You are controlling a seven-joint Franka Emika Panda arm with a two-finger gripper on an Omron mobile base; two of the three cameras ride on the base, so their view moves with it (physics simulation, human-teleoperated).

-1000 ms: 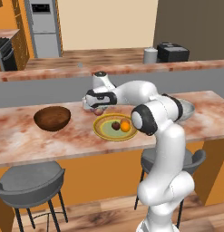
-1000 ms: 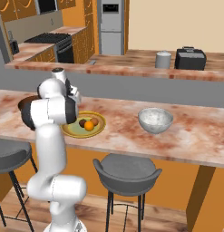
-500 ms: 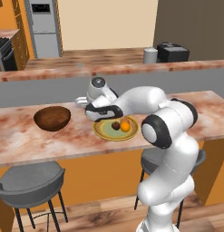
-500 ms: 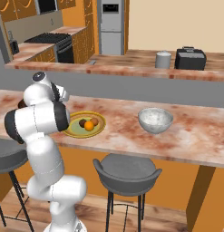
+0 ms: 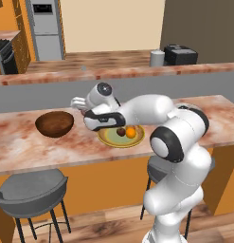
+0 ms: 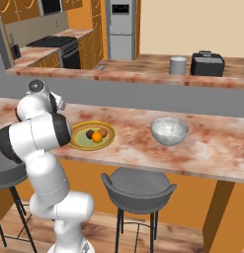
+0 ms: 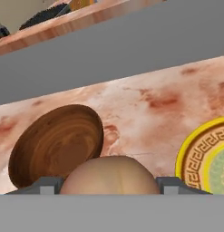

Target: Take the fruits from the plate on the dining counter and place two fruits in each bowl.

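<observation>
Carrying a fruit across the bench from plate toward wooden bowl at its 9 o'clock. Gripper pinches the pale fruit. Next: centre over bowl, lower, release.

You see the arm swing left across the tabletop vs 1 s ago: the gripper, then over the plate, now hangs btwn plate and brown bowl. Elbow drops lower and folds in. Jaws carry a pale yellow-orange fruit toward the bowl.
</observation>
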